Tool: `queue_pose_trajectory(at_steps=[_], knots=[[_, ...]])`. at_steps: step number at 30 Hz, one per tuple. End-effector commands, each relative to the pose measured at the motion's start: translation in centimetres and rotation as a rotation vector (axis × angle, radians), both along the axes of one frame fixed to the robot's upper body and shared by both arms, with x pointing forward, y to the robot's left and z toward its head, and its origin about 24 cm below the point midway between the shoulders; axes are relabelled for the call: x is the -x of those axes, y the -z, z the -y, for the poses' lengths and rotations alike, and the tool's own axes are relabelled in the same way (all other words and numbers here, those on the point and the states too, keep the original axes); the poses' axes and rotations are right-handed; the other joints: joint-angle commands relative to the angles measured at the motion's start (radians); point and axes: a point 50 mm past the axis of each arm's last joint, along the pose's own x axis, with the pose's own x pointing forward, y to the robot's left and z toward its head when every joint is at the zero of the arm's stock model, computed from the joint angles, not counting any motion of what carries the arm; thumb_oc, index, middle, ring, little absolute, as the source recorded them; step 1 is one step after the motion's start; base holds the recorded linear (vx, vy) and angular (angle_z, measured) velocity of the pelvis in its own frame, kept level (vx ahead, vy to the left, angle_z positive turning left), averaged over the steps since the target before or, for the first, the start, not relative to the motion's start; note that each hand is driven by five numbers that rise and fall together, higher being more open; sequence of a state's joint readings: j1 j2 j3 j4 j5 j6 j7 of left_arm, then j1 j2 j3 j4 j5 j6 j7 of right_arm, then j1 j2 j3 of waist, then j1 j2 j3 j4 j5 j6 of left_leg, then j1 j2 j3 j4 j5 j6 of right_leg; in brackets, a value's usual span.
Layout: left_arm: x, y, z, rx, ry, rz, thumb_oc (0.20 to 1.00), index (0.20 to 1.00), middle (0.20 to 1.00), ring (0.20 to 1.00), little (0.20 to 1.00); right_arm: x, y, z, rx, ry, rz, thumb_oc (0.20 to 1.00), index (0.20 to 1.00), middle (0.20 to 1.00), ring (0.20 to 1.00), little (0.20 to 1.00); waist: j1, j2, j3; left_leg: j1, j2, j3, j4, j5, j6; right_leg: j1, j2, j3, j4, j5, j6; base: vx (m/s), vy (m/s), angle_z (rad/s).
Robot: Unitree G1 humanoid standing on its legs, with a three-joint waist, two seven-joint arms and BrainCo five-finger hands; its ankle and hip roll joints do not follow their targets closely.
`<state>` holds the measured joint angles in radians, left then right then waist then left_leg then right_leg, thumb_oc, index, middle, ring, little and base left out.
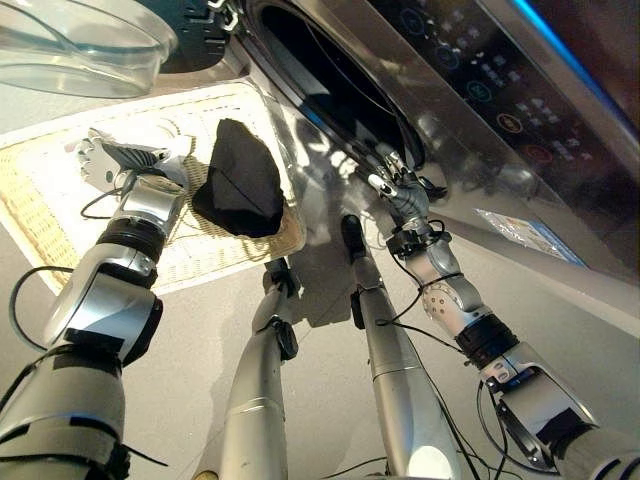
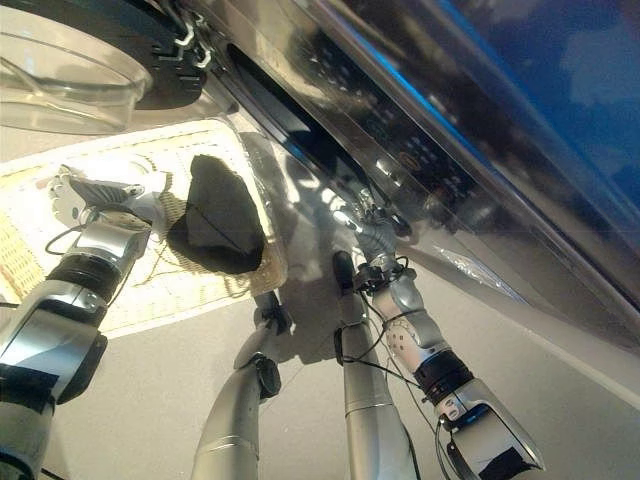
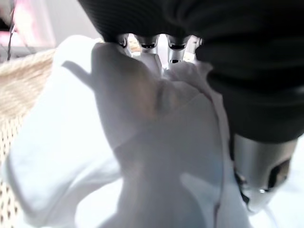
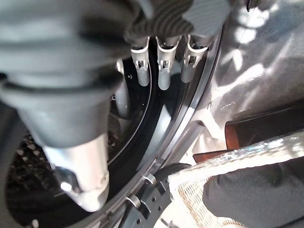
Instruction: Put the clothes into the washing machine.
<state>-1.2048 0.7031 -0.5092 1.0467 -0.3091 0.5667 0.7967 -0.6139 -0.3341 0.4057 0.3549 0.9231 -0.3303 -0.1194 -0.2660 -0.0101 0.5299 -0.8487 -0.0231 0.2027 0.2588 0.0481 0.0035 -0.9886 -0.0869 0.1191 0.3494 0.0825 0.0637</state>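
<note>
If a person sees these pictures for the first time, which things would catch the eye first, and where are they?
The black garment lies in the pale woven basket, dark against its weave, next to the washing machine's open drum opening. The left hand is down in the basket on white cloth, its fingers curled into it. The right hand sits at the drum's rim.

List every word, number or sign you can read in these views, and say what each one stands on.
None can be read.
Control panel of the washing machine: glowing round symbols and faint marks, too small and blurred to read.
Sticker on the machine's front: pale, with print too blurred to read.
Black garment, white cloth and woven basket: no text shows.
</note>
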Motion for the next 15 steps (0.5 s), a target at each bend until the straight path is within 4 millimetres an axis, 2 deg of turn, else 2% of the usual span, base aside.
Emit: queue_pose_trajectory(at_steps=[1, 2, 7, 9, 15], knots=[[2.2, 0.6, -4.1, -0.03, -0.147, -0.134, 0.347, 0.347, 0.347, 0.347, 0.347, 1.6, 3.1, 5.2, -0.031, 0.178, -0.068, 1.0, 1.0, 1.0, 1.0, 1.0, -0.034, -0.027, -0.01, -0.018, -0.021, 0.01, 0.248, -0.186, -0.05, 0.008, 0.046, -0.022, -0.159, 0.099, 0.005, 0.0, 0.063, -0.06], [2.2, 0.7, -4.1, -0.041, -0.144, -0.155, 0.2, 0.2, 0.2, 0.2, 0.2, 1.7, 3.1, 5.1, -0.025, 0.177, -0.068, 1.0, 1.0, 1.0, 1.0, 1.0, -0.037, -0.028, -0.01, -0.018, -0.023, 0.011, 0.252, -0.19, -0.049, 0.006, 0.047, -0.017, -0.157, 0.1, 0.005, -0.01, 0.065, -0.05], [2.2, 0.5, -4.3, -0.136, -0.113, -0.274, 0.2, 0.2, 0.2, 0.2, 0.2, 2.0, 3.3, 5.0, 0.005, 0.163, -0.075, 1.0, 1.0, 1.0, 1.0, 1.0, -0.046, -0.029, -0.01, -0.012, -0.029, 0.018, 0.257, -0.193, -0.043, 0.005, 0.052, -0.001, -0.145, 0.102, 0.005, -0.01, 0.043, -0.05], [1.9, 0.8, -3.9, -0.208, -0.082, -0.354, 0.2, 0.2, 0.2, 0.2, 0.2, 1.9, 3.4, 4.8, 0.021, 0.145, -0.08, 1.0, 1.0, 1.0, 1.0, 1.0, -0.039, -0.021, -0.01, 0.014, -0.038, 0.015, 0.23, -0.179, -0.038, 0.025, 0.061, 0.003, -0.143, 0.1, 0.005, -0.04, 0.017, 0.03], [1.8, 2.0, -3.6, -0.244, -0.026, -0.41, 0.2, 0.2, 0.2, 0.2, 0.2, 1.9, 3.7, 3.8, 0.06, 0.11, -0.091, 1.0, 1.0, 1.0, 1.0, 1.0, -0.012, -0.004, -0.01, 0.065, -0.049, -0.009, 0.172, -0.144, -0.035, 0.073, 0.076, -0.004, -0.136, 0.082, 0.001, -0.04, -0.019, 0.03]])
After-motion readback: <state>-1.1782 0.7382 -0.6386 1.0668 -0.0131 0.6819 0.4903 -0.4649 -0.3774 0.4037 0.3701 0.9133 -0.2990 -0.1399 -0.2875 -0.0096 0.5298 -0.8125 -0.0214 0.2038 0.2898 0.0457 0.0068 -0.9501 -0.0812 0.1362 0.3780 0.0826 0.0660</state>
